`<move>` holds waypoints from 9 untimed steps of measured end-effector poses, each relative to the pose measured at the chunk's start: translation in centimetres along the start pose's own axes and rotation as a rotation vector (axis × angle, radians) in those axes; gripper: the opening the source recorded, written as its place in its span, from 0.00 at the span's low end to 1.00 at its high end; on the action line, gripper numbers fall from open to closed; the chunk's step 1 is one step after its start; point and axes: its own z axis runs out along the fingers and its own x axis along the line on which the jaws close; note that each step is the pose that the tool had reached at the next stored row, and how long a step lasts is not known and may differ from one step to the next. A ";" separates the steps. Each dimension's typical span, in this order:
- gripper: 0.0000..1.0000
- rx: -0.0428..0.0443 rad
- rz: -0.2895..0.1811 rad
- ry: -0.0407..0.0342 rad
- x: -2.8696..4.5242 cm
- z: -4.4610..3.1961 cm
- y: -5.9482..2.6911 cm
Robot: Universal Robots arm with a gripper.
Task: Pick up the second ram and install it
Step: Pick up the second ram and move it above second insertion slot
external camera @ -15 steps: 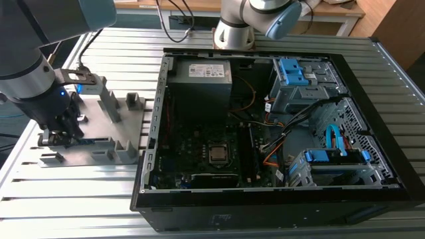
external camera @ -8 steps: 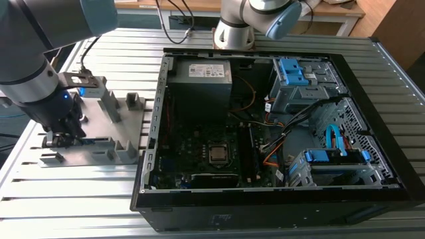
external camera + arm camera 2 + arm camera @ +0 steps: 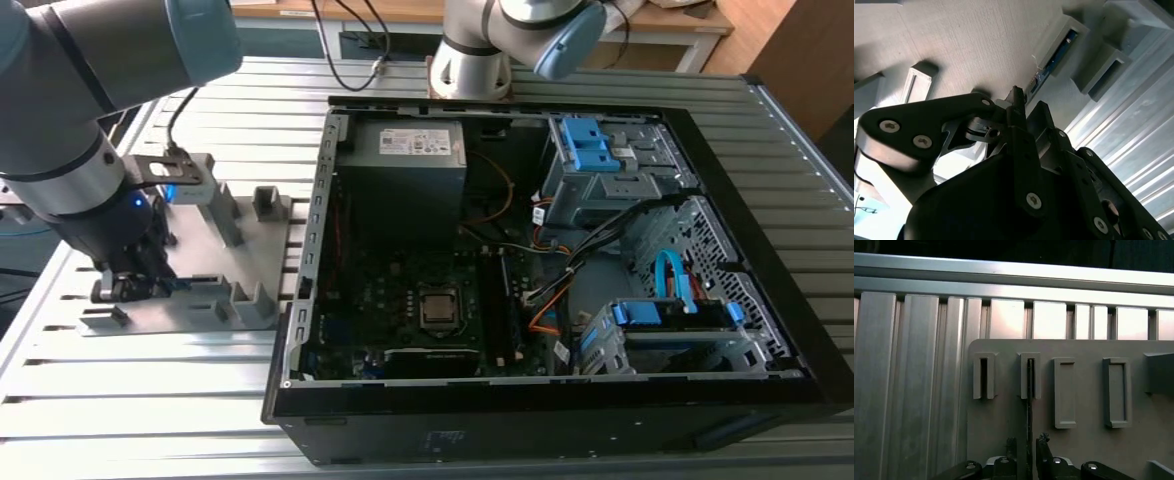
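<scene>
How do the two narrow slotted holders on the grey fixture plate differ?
The edge-side holder has an empty slot; the inner holder carries the second ram edge-on in its slot. The open gripper straddles the ram in line with the inner holder, not the edge-side holder. Both are matching grey raised blocks on the fixture plate.

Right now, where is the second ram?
In the second wrist view the second ram stands on edge in a slot of the grey fixture plate, just ahead of the gripper; the plate sits at the exterior view's left.

Slatted table (image 3: 134, 400): fixture plate (image 3: 230, 262), computer case (image 3: 534, 425)
</scene>
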 end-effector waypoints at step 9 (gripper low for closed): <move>0.15 -0.0002 0.000 0.0000 0.00 0.10 0.00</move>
